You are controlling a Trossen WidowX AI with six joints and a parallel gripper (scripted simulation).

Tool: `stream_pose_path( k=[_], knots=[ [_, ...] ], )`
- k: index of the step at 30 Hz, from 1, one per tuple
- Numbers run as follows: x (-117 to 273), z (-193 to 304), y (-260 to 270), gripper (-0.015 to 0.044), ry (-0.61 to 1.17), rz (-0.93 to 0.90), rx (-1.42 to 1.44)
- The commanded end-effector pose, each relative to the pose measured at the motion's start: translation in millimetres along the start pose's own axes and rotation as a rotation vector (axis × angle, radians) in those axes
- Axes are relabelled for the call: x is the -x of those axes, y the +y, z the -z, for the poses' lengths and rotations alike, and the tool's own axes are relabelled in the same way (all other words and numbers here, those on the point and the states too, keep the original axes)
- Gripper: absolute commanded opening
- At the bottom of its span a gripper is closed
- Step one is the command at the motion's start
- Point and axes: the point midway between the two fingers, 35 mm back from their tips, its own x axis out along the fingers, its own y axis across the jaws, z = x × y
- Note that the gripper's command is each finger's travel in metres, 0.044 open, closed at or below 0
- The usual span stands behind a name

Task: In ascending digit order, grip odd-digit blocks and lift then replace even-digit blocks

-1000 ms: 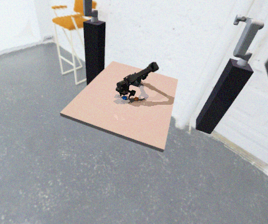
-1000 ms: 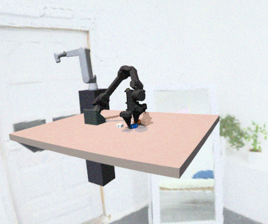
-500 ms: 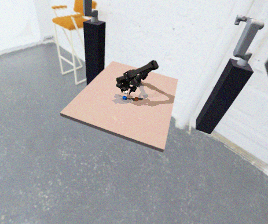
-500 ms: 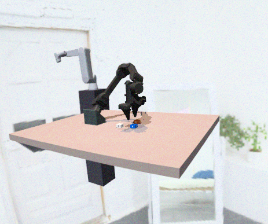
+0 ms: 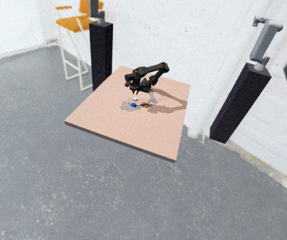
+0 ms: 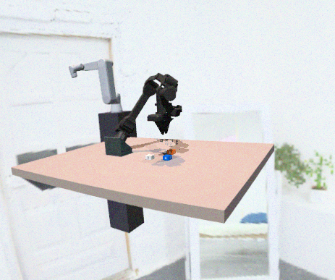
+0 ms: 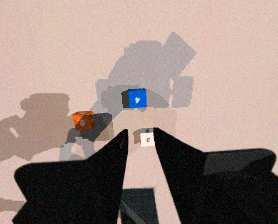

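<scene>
My gripper (image 5: 135,93) (image 6: 164,133) (image 7: 140,132) is empty and hangs well above the table, its fingers parted by a narrow gap. A white block (image 5: 134,98) (image 6: 150,157) (image 7: 147,139) lies on the table and shows beside the right fingertip in the wrist view; its small dark digit is blurred. A blue block (image 5: 133,105) (image 6: 167,157) (image 7: 138,98) rests farther up in the wrist view, with a pale digit too small to read surely. An orange block (image 5: 145,106) (image 6: 171,152) (image 7: 83,120) sits to the left in the wrist view, partly shaded, its digit unreadable.
The pink table (image 5: 107,120) (image 6: 197,183) (image 7: 240,75) carries the three blocks close together. The arm's base (image 6: 117,147) stands at the table's back part. Arm shadows fall around the blue and orange blocks. Two grey arms on dark pedestals (image 5: 101,51) (image 5: 240,104) stand beyond the table.
</scene>
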Motion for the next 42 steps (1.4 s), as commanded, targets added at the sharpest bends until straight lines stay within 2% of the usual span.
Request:
stream_pose_path(
  k=[1, 3, 10, 17, 19, 24, 28, 42],
  knots=[
    [3, -2, 0, 0.0120, -0.004, 0.006, 0.010],
    [4, -1, 10, 0.0120, -0.004, 0.007, 0.010],
    [3, 23, 103, 0.0120, -0.003, 0.001, 0.009],
    [3, 24, 106, 0.0120, -0.003, 0.001, 0.009],
    [-6, 23, 105, 0.0172, -0.003, 0.002, 0.009],
    [-70, 23, 106, 0.0304, -0.005, -0.001, 0.010],
    [-78, 24, 106, 0.0400, -0.004, -0.003, 0.010],
    [-95, 23, 106, 0.0400, -0.005, -0.003, 0.010]
  ],
)
